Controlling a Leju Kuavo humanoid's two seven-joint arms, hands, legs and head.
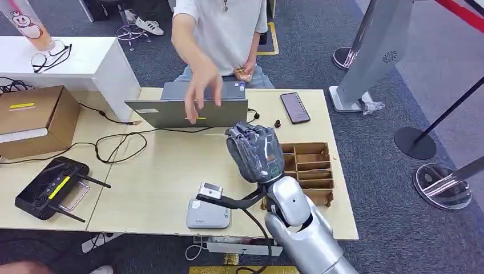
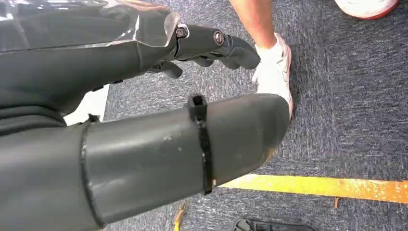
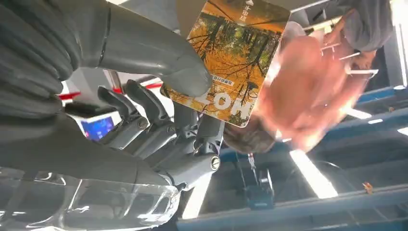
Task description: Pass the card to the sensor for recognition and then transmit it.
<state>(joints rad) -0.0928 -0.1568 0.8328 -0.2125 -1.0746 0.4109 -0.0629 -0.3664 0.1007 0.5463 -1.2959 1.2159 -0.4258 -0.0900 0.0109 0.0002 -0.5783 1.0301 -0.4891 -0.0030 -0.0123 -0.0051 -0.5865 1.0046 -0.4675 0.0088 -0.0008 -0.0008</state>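
My right hand [image 1: 255, 151] is raised above the middle of the table, its back toward the head camera. In the right wrist view this hand [image 3: 144, 96] pinches a card [image 3: 231, 53] printed with yellow autumn trees between the thumb and the fingers. A person's blurred hand [image 3: 312, 96] reaches close to the card's free edge; from the head, that hand [image 1: 200, 91] hangs over the laptop, just beyond my own. The grey sensor box [image 1: 208, 214] sits near the table's front edge, below my hand. My left hand [image 2: 144, 110] hangs over the carpet, holding nothing.
A grey laptop [image 1: 188, 105] and a phone [image 1: 295, 107] lie at the table's far side. A cardboard divider tray [image 1: 311, 168] sits right of my hand. A cardboard box [image 1: 34, 120], a black controller [image 1: 51, 188] and cables occupy the left. Stanchion bases stand on the floor at right.
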